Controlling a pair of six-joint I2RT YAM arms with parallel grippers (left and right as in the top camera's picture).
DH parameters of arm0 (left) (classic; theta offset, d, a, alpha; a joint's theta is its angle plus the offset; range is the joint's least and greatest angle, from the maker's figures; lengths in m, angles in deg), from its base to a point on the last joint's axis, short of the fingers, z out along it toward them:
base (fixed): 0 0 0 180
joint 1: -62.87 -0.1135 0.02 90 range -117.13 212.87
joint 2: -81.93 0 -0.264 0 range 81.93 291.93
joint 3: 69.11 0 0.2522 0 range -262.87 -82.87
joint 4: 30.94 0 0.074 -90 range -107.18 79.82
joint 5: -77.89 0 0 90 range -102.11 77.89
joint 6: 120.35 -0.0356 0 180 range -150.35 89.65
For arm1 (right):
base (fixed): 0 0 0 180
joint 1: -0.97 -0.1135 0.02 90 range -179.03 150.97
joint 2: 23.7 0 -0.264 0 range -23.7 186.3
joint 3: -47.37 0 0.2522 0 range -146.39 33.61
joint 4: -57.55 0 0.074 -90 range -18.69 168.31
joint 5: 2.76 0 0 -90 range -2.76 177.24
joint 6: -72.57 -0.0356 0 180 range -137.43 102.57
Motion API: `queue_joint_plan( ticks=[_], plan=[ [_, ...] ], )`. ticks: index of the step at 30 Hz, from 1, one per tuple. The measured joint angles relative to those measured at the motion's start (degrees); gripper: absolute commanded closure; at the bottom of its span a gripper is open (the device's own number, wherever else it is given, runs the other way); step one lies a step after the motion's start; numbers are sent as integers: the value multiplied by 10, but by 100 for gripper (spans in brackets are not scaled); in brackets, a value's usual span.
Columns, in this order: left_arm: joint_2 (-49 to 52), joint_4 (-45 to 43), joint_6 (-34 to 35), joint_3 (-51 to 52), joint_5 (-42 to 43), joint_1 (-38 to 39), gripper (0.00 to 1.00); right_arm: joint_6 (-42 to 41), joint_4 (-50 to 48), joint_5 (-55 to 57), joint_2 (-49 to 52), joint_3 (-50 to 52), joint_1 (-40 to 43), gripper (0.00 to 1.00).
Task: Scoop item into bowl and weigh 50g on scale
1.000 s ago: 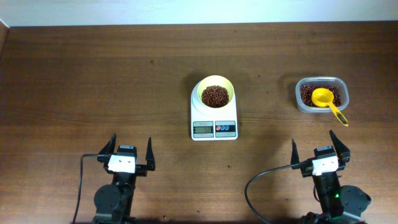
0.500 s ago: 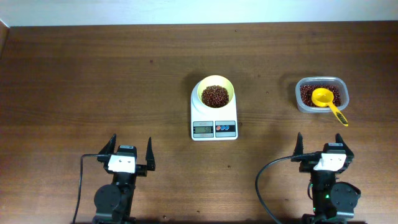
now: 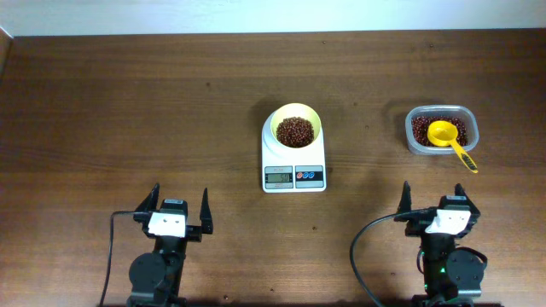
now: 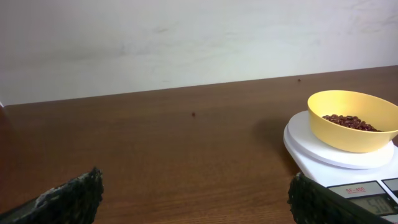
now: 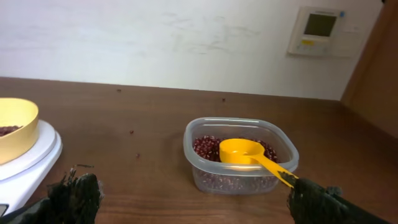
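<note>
The pale yellow bowl [image 3: 295,125] sits on the white scale [image 3: 293,168] at the table's middle and holds a heap of dark red-brown beans [image 3: 295,130]. It also shows in the left wrist view [image 4: 352,129] and at the left edge of the right wrist view [image 5: 13,127]. More beans [image 5: 208,148] fill a clear tub [image 3: 441,130] at the right, with a yellow scoop [image 3: 447,138] resting in it. My left gripper [image 3: 177,213] is open and empty near the front left. My right gripper [image 3: 438,203] is open and empty in front of the tub.
The scale's display and its red and blue buttons [image 3: 293,176] face the front edge. The scoop's handle [image 5: 278,172] sticks out over the tub's front right rim. A wall panel [image 5: 319,31] hangs behind the table. Black cables trail from both arms.
My right arm has turned a little to the right and stayed about in place. The left arm, bowl, scale, tub and scoop have not moved.
</note>
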Motion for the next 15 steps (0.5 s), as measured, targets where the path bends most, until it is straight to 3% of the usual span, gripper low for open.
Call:
queue_joint_plan(
  ticks=[15],
  plan=[
    [0,0,0,0,0,0,1,16,4,-33,0,0,0,1]
  ],
)
